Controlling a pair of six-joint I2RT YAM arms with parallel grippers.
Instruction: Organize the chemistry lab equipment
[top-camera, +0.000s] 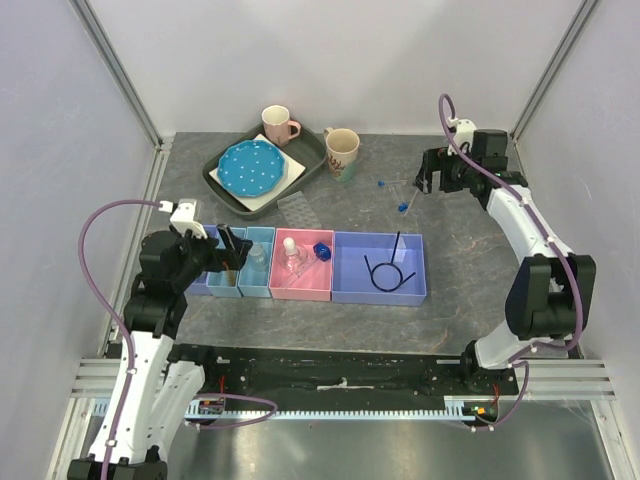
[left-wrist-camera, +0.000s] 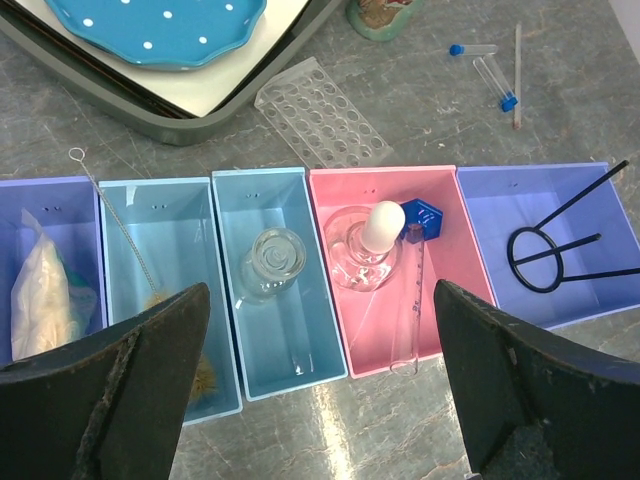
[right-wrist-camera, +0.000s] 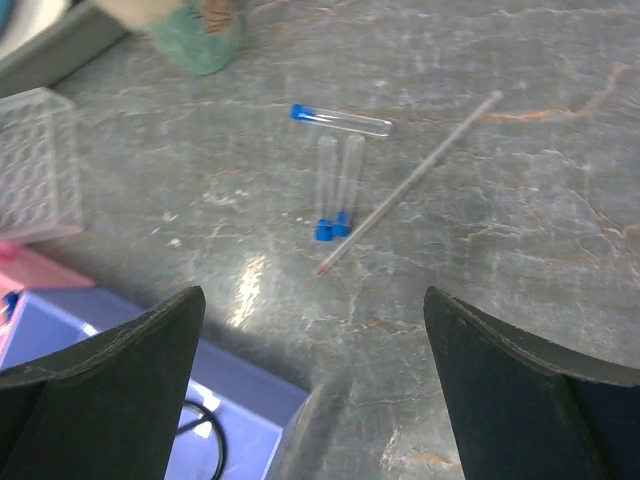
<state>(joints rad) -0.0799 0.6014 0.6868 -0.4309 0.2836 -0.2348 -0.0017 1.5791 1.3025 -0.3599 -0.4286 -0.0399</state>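
Three blue-capped tubes (right-wrist-camera: 327, 180) lie loose on the desk (right-wrist-camera: 520, 300), one thin rod (right-wrist-camera: 420, 165) just beside two of them. The right tool (right-wrist-camera: 312, 295) hangs above, jaws apart; it should probably straddle the lone tube crosswise, clear of the rod. One welled tray (left-wrist-camera: 320, 125) lies beside five bins (left-wrist-camera: 380, 172); the left tool (left-wrist-camera: 320, 290) hangs there, jaws apart too.
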